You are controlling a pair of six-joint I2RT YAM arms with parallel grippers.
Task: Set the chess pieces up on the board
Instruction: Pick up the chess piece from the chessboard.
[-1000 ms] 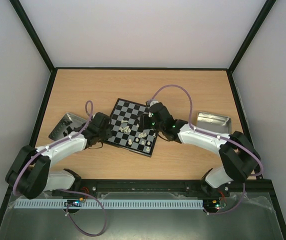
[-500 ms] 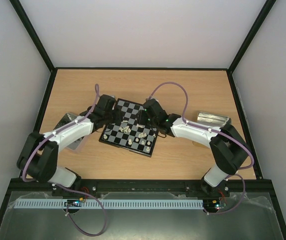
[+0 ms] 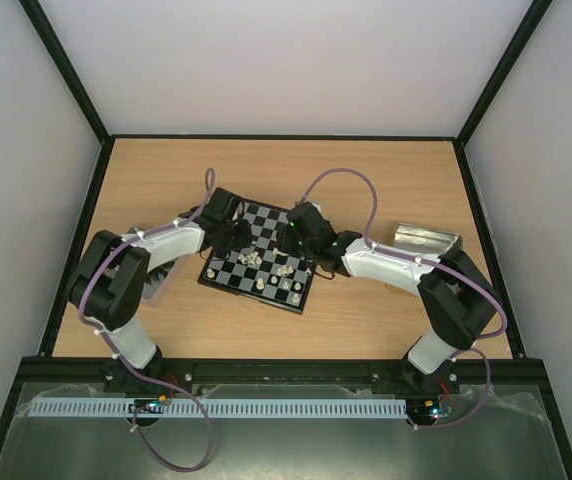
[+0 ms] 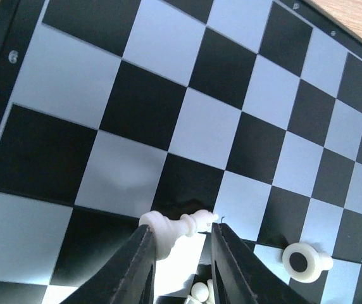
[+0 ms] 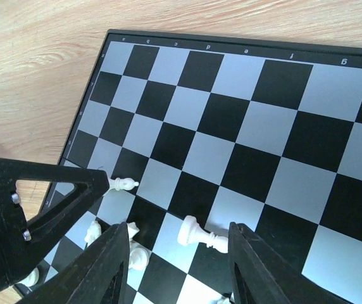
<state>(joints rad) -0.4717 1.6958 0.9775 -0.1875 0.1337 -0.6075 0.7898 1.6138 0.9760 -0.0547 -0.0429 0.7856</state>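
The board lies tilted at the table's middle, with cream-white chess pieces scattered on its near half. My left gripper is low over the board's left part. In the left wrist view a lying white piece spans the gap of that gripper, base on the left finger, head at the right one. My right gripper stands open over the board. Another white piece lies between its fingers, touching neither. No black figures show.
A silver tray sits at the right. A second tray is mostly hidden under the left arm. More white pieces lie near the right gripper's left finger, and one lies right of the left gripper. The two grippers are close together.
The left arm moved from the board's left edge further over the board, and its jaws narrowed round a lying white piece. The right gripper crept slightly left over the board.
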